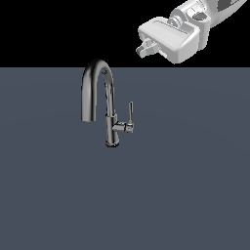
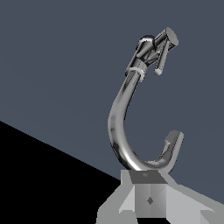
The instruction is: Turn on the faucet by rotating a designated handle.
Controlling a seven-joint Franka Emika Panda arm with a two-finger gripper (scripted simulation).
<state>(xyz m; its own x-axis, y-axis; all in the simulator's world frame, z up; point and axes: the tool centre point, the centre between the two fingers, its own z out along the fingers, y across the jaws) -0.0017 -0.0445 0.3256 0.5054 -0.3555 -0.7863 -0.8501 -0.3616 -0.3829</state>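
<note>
The faucet (image 1: 110,105) is a dark chrome gooseneck tap standing upright on the grey surface, its arched spout curving toward the exterior view's left. The handle (image 1: 130,111) is a thin upright lever on a short side stub at the column's right. In the wrist view the faucet (image 2: 116,127) is seen from above, with the handle (image 2: 161,60) at its far end. My gripper (image 1: 145,49) hangs high above and to the exterior view's right of the tap, well apart from it. Its fingers (image 2: 148,194) are pressed together and hold nothing.
The flat grey surface (image 1: 185,185) spreads all around the tap's base. Beyond its far edge there is only black background. Nothing else stands on it.
</note>
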